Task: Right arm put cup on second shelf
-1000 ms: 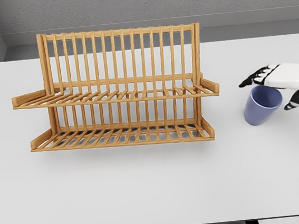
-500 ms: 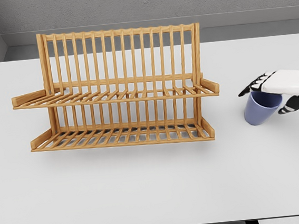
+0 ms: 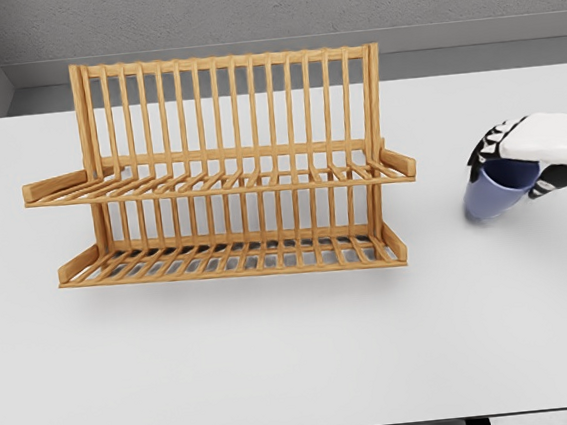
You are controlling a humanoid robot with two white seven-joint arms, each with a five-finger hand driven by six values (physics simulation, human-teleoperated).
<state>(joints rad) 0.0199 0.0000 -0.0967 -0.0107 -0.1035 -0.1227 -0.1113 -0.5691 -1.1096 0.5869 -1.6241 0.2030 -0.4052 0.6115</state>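
The blue cup (image 3: 491, 197) is at the right of the table, tilted and raised a little off the surface, with a blurred shadow under it. My right hand (image 3: 513, 168) comes in from the right edge and is shut on the cup's rim, black fingertips (image 3: 482, 146) curled over the far side. The wooden dish rack (image 3: 223, 108) stands left of the cup. Its upper shelf (image 3: 221, 184) and lower shelf (image 3: 230, 258) hold nothing. The cup is about a hand's width right of the rack's right end. My left arm is out of view.
The white table (image 3: 277, 354) spreads wide in front of the rack. A grey wall runs behind the table's far edge. The rack's right end posts (image 3: 374, 103) stand between the cup and the shelves.
My right hand has closed its fingers around the cup's rim and lifted it slightly; the cup has tipped and risen off the table.
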